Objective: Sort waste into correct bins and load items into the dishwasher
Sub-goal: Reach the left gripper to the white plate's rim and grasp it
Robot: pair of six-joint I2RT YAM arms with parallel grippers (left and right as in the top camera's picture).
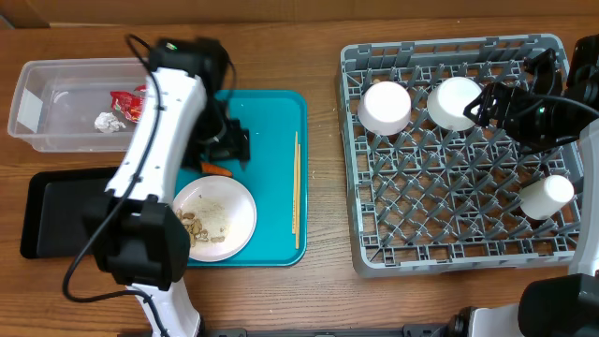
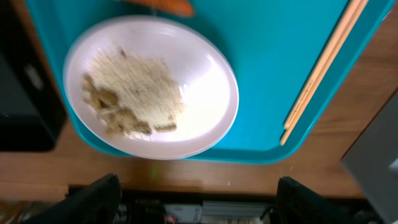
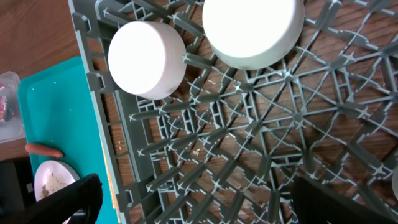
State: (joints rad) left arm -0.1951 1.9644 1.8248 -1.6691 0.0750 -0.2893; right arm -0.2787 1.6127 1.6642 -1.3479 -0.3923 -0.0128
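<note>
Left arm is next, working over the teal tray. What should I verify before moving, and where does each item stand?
1. Left gripper open and empty: ok.
2. Right gripper open, holding nothing: ok.
3. Plate cleared of scraps: not ok, rice and nut bits lie on it.
4. Carrot binned: not ok, it lies on the teal tray beside the plate.
5. Chopsticks in the dish rack: not ok, they lie on the teal tray.
6. Wrapper and foil ball in the clear tub: ok.
</note>
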